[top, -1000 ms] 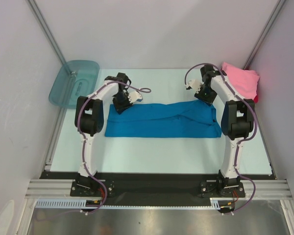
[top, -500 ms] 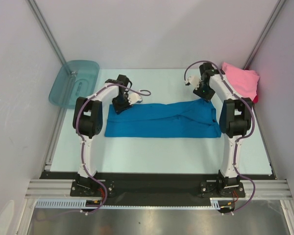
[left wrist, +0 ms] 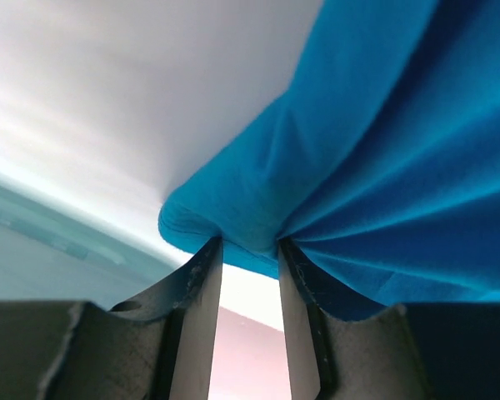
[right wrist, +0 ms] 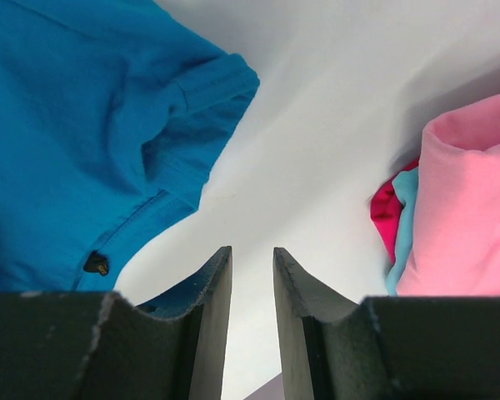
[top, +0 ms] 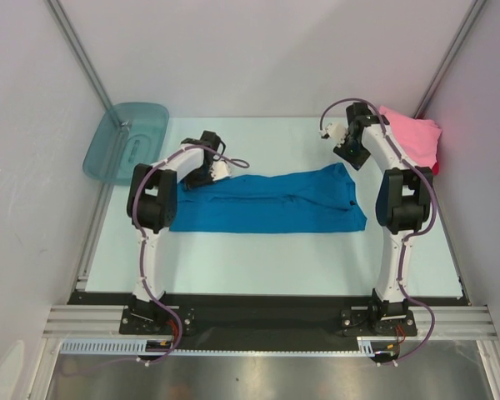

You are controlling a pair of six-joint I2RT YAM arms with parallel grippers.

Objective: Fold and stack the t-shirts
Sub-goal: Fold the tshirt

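Lately dragged leftward across mid-frame: the bright blue t-shirt (top: pixel 267 204), the left gripper now open at its bunched left edge, and the right gripper (right wrist: pixel 252 254) parted on nothing near the pink t-shirt (top: pixel 412 137) at upper right. Probably straightening before the next fold, no stacking yet. In the teal tub (top: pixel 125 142) at upper left, no cloth visible.

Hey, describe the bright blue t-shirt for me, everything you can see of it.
The bright blue t-shirt is soft plain cloth, folded into a long wrinkled band lying across the table, a hemmed short sleeve showing at its right end. The left hand has open fingers at a bunched fold at its far left corner. The right hand has empty fingers beside that sleeve.
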